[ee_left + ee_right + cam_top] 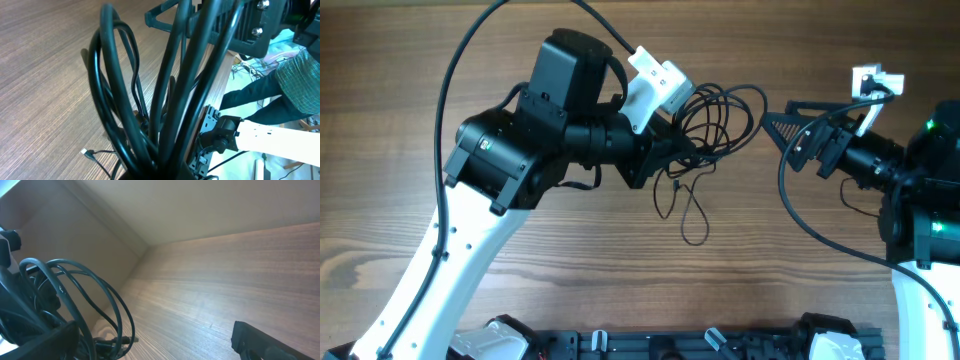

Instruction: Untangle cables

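The cables (722, 112) are thin black wires in loose loops at the table's upper middle, with one strand trailing down to a small loop (694, 228). My left gripper (676, 150) is at the left side of the bundle and appears shut on it. In the left wrist view the loops (120, 100) rise right in front of the camera and hide the fingers, and a tiny plug end (85, 151) hangs above the wood. My right gripper (778, 124) is open just right of the loops, not touching them. In the right wrist view the loops (100, 295) hang at the left, beside the left finger.
The wooden table (570, 260) extends around both arms. A beige wall (190, 205) stands behind the table. A person in teal (300, 75) shows beyond the table edge. Black hardware (670, 345) lines the front edge.
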`<act>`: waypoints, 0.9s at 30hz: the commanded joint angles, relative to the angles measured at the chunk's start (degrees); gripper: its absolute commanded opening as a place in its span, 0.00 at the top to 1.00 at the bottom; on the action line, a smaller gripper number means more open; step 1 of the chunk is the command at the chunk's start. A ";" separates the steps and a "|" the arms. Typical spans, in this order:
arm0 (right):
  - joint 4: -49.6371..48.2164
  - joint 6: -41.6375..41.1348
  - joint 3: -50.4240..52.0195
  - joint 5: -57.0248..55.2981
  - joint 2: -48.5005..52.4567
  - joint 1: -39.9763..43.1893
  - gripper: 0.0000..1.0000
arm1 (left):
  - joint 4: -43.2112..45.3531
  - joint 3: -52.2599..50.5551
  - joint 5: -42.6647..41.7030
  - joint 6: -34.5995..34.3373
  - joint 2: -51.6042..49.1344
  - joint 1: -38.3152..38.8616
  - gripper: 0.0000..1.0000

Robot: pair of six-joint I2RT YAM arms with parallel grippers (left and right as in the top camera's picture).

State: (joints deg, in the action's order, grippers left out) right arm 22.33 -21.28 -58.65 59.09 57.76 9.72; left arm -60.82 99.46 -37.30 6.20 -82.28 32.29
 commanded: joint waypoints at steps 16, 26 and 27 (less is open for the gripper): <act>-0.61 5.86 -0.90 10.67 -0.61 0.26 0.01 | 2.21 0.72 -1.88 -0.87 0.09 0.11 0.96; -4.17 7.02 -0.90 17.57 -0.66 0.26 0.24 | 1.86 0.72 13.81 -8.20 0.09 0.07 0.96; -5.35 7.45 -0.90 19.39 -0.66 0.26 0.25 | 1.86 0.72 13.03 -8.17 0.09 0.13 0.96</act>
State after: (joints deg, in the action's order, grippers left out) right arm 19.40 -15.99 -58.65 71.31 57.76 9.72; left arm -59.22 99.46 -27.09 1.06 -82.28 32.29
